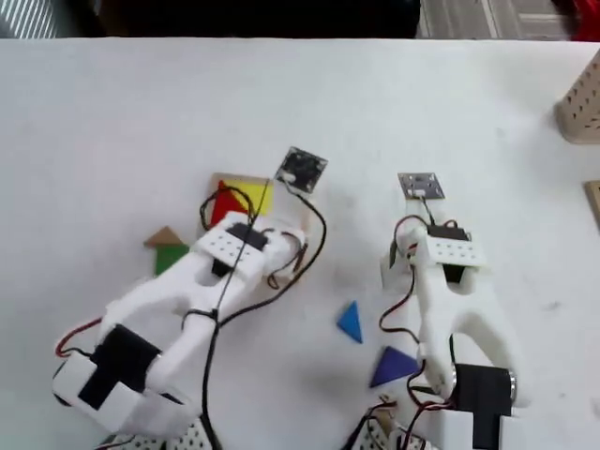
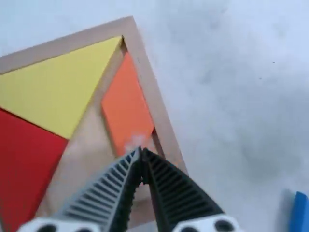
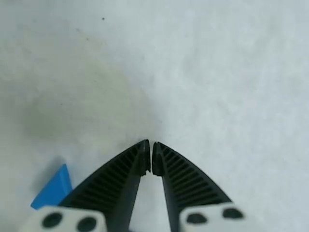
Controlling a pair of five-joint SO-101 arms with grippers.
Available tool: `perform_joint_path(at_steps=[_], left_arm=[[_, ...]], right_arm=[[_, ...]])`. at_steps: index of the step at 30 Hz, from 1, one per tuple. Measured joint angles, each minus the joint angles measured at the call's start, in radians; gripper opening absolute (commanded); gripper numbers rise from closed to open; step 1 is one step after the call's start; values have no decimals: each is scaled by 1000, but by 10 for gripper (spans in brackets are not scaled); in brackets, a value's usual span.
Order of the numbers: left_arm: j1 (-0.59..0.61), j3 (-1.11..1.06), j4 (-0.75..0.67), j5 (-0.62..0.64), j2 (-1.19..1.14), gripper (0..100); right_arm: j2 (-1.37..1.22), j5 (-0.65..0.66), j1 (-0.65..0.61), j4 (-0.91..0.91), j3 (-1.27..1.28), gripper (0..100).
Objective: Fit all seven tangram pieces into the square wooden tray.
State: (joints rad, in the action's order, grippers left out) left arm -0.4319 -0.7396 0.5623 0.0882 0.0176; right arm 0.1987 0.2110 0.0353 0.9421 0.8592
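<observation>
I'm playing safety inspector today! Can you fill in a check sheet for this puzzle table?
Surface: white table, faint specks.
Job's things: wooden tray holds yellow triangle, red piece, orange piece; brown triangle, green piece beside it; blue triangle, purple triangle between the arms.
Clutter: nothing seen.
Pincers: left pincer shut over the tray; right pincer shut over bare table.
Cables: red and black wires loop along both arms.
Surroundings: holed wooden block at table's right edge.
</observation>
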Motion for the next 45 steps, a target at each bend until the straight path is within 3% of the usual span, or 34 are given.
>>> perform_joint_path(at_steps=[24, 35, 45], left_arm=[[12, -48, -9, -48, 2, 22], [135, -46, -64, -48, 2, 22], [138, -46, -64, -48, 2, 22]], right_arm=[[0, 0, 0, 0, 0, 24], [0, 0, 0, 0, 0, 24], [0, 0, 0, 0, 0, 24]])
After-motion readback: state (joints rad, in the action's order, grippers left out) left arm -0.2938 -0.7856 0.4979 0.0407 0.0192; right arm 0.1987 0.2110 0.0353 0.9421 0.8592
